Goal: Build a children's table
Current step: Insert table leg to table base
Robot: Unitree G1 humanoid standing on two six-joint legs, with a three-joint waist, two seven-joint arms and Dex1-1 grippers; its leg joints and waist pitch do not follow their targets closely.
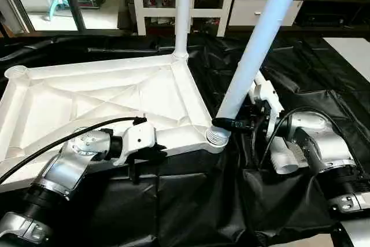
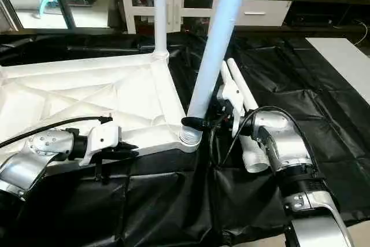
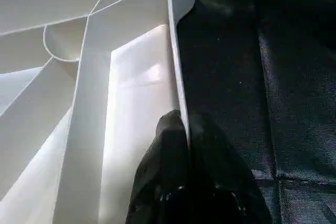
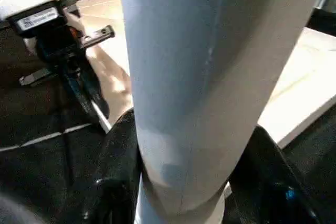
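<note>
**Item: children's table, part-built, underside up**

Location: your tabletop (image 1: 87, 99) lies inverted on the black sheet (image 1: 191, 201), ribs facing up. One leg (image 1: 182, 10) stands upright in the far corner socket. A second leg (image 1: 257, 44) leans at the near corner socket (image 1: 215, 137), its foot at the ribbed socket mouth and, by the tilt, probably not yet seated. Further legs (image 2: 240, 93) lie on the sheet just beside your right arm.

Grips: your left gripper (image 1: 144, 155) is pinched shut on the tabletop's near rim, one finger either side of the thin wall. Your right gripper (image 1: 231, 123) is closed around the leaning leg low down, just above its foot.

Handling: expect moulded plastic, light and stiff, smooth enough to slip in the fingers. The long leg will lever hard against a low hold; bring it upright before pressing. The rim wall looks thin, so do not twist it.

Markings: a white label on the left gripper's body shows in the right wrist view; its print cannot be read. No brand is visible.
</note>
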